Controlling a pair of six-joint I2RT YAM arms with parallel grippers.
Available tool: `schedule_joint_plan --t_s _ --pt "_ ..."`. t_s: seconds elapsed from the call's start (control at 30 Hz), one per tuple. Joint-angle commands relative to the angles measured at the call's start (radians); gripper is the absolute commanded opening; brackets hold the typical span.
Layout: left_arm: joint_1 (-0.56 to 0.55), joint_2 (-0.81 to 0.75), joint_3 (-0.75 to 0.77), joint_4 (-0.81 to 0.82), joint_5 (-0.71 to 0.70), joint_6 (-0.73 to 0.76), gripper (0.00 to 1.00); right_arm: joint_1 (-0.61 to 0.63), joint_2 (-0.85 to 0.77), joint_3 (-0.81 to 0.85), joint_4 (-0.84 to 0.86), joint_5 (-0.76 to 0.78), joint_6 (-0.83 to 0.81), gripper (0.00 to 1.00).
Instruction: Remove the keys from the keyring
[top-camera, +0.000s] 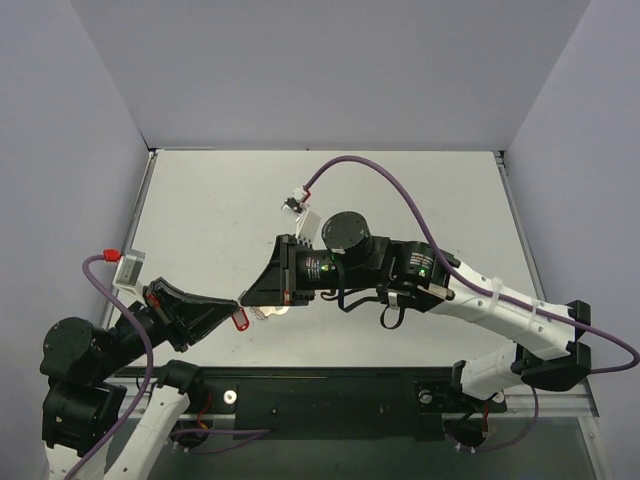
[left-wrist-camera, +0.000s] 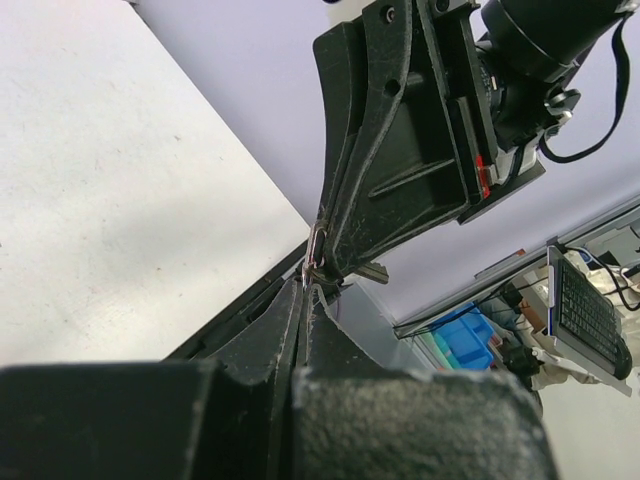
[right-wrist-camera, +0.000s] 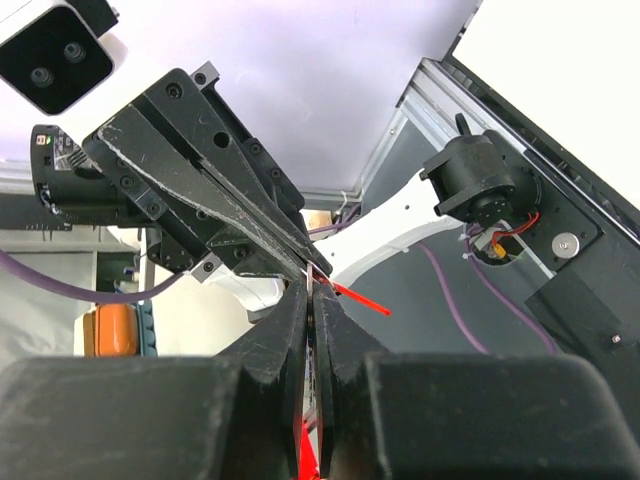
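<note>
Both grippers meet tip to tip above the table's near edge. The keyring (left-wrist-camera: 316, 245) is a small metal loop pinched where the tips touch. My left gripper (top-camera: 238, 303) (left-wrist-camera: 308, 286) is shut on its lower end. My right gripper (top-camera: 247, 297) (right-wrist-camera: 312, 281) is shut on a thin metal sliver of it. A red key tag hangs just below the tips. In the right wrist view it shows edge-on as a red strip (right-wrist-camera: 358, 298). A short grey blade (left-wrist-camera: 373, 272) sticks out beside the right fingertips.
The white table (top-camera: 220, 210) stretches behind the grippers, with grey walls around it. A purple cable (top-camera: 400, 185) arcs over the right arm. The black base rail (top-camera: 330, 385) runs along the near edge under the grippers.
</note>
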Motion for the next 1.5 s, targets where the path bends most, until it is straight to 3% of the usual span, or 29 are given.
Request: schedule_joint_plan --t_s 0.0,0.63,0.97,1.47 --pt "0.003 0.013 0.041 0.055 0.030 -0.001 0.00 0.001 0.038 0.065 -0.115 0.141 0.033 0.00" --pt "0.009 0.076 0.082 0.009 0.004 0.083 0.00 -0.002 0.061 0.095 -0.251 0.253 0.133 0.00" --pt "0.007 0.096 0.073 -0.041 -0.047 0.165 0.00 -0.030 0.085 0.078 -0.241 0.235 0.153 0.00" --pt "-0.033 0.102 0.073 -0.141 -0.125 0.278 0.00 -0.037 0.181 0.187 -0.254 0.201 0.156 0.00"
